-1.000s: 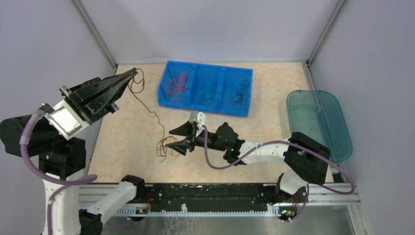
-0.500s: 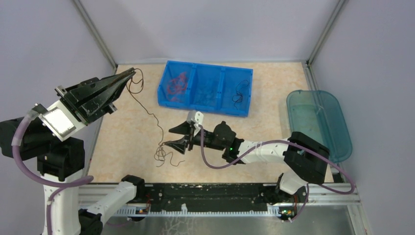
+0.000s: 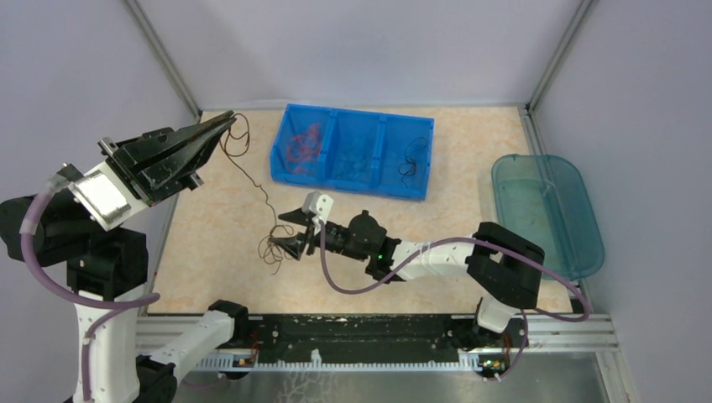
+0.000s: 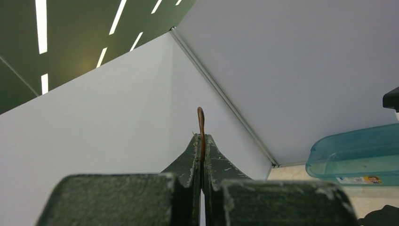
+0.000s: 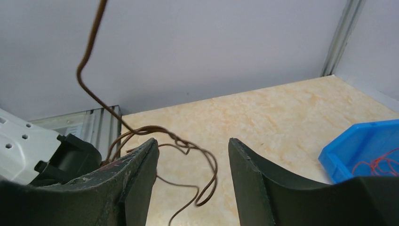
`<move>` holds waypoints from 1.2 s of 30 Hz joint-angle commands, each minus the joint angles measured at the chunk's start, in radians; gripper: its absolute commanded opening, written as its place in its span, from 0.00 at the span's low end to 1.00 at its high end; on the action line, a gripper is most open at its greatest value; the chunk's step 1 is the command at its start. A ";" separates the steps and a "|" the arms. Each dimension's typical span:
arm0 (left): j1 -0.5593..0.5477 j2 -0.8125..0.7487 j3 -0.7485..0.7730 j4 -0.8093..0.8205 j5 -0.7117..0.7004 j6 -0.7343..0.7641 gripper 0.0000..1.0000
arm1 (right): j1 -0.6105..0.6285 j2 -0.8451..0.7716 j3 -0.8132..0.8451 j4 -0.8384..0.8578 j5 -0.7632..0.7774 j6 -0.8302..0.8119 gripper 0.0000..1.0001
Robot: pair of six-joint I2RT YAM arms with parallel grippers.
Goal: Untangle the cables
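Right end effector point(image 3: 287, 232) shifted left, jaws apart astride brown cable point(image 5: 178, 139) | left end effector point(image 3: 227, 124) clamps it | blue bin point(image 3: 348, 180) behind

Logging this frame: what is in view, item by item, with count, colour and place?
brown cable: 1, brown, strung from the raised left side down to a loose tangle hanging above the table
red cables: a small clump, red, left compartment of the bin
black cable: 1, black, right compartment of the bin
middle compartment: contents too faint to tell
bin: 1, blue, three compartments, far centre of the table
tray: 1, clear teal, right edge of the table
table: 1, beige marbled
left pincer: 1, black, raised at far left, shut on the brown cable's end
right pincer: 1, black, low at centre, open, with the tangle's loops between its fingers
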 commanded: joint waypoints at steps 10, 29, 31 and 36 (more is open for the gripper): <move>0.007 0.039 0.069 0.026 -0.008 -0.122 0.00 | 0.030 0.097 0.068 0.278 0.113 -0.077 0.58; 0.007 0.161 0.255 0.051 -0.053 -0.428 0.00 | 0.051 0.224 0.078 0.217 0.168 -0.138 0.51; 0.007 0.186 0.314 0.049 -0.058 -0.425 0.00 | 0.052 0.241 0.061 0.219 0.174 -0.132 0.51; 0.007 0.244 0.452 0.050 -0.077 -0.401 0.00 | 0.050 0.263 0.007 0.221 0.195 -0.119 0.48</move>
